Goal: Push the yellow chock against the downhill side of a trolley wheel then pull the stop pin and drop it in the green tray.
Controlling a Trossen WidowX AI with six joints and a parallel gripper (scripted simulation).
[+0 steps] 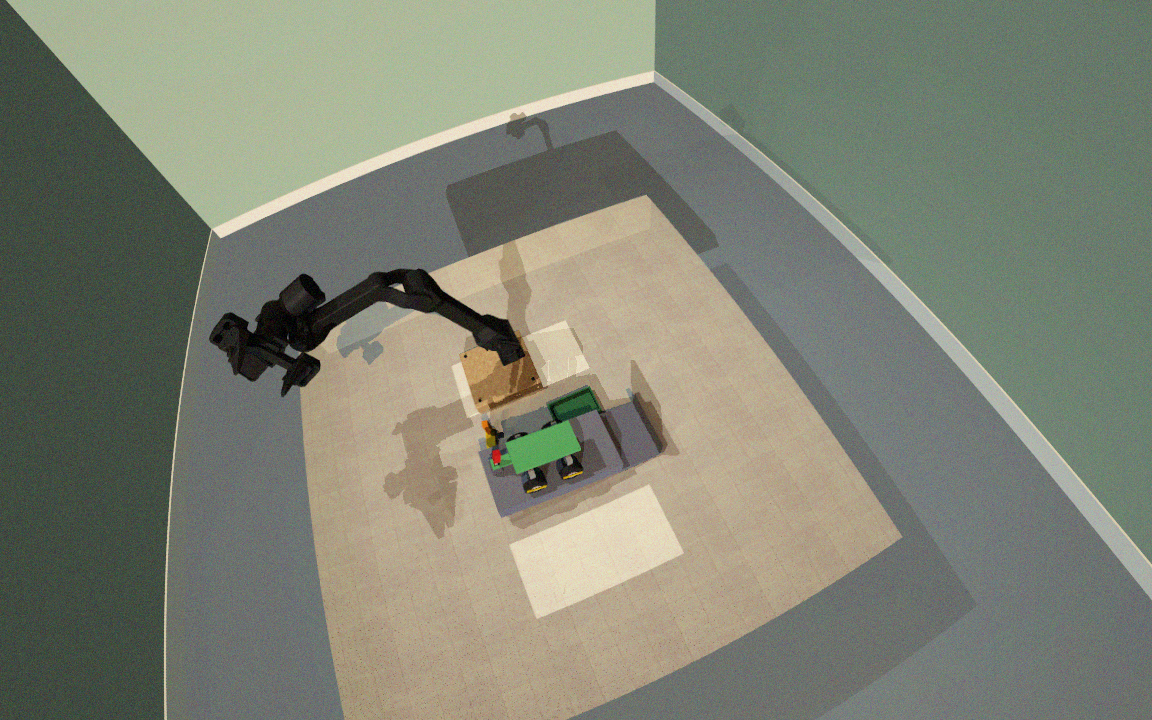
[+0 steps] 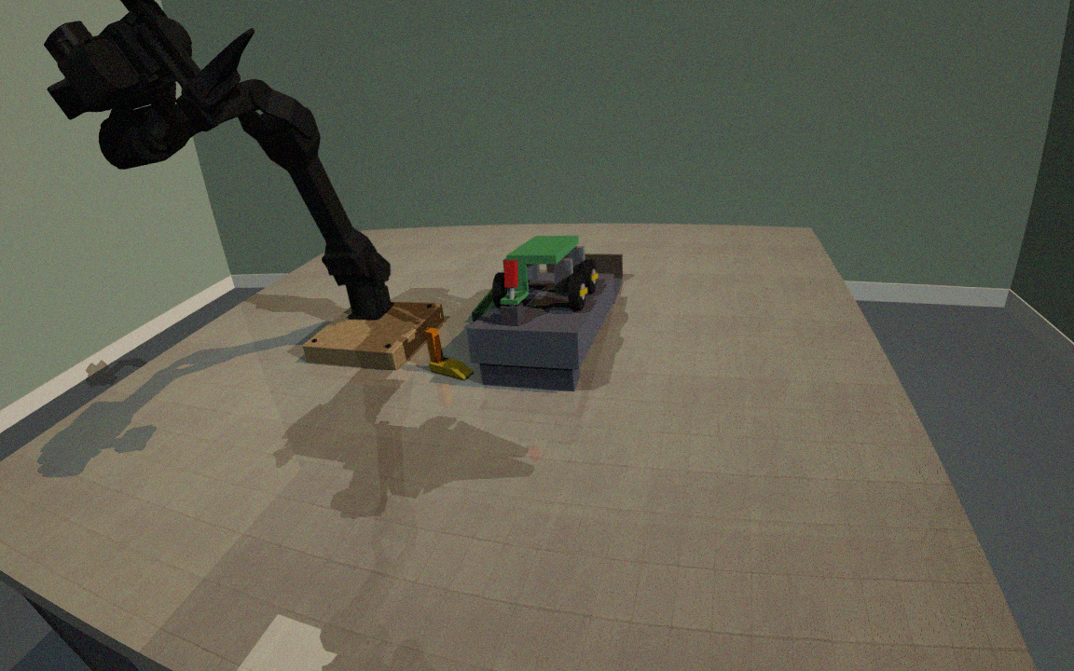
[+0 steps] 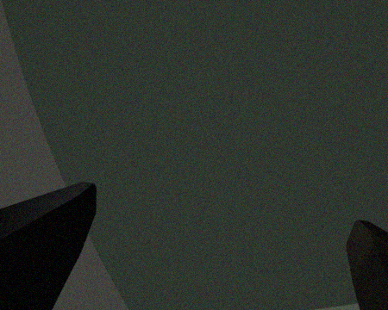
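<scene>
The trolley with a green top [image 1: 544, 445] [image 2: 543, 248] and black wheels stands on the grey ramp [image 1: 513, 503] [image 2: 524, 343]. The red-headed stop pin [image 1: 496, 456] [image 2: 511, 273] is upright at its uphill end, in the green tongue. The yellow chock [image 1: 490, 439] [image 2: 449, 367] with its upright orange handle [image 1: 485, 426] [image 2: 433, 343] is on the table beside the ramp's uphill end, apart from the wheels. The green tray [image 1: 575, 405] lies beside the ramp, mostly hidden in the exterior view. My gripper [image 3: 228, 219] is open and empty, raised high and away from the trolley; the wrist view shows only wall and floor between its fingers.
The arm's wooden base board [image 1: 492, 379] [image 2: 357, 337] is close to the chock and tray. An upright end board [image 1: 647, 422] [image 2: 605, 265] stands at the ramp's downhill end. The arm reaches out from its base on the uphill side, above the table's edge.
</scene>
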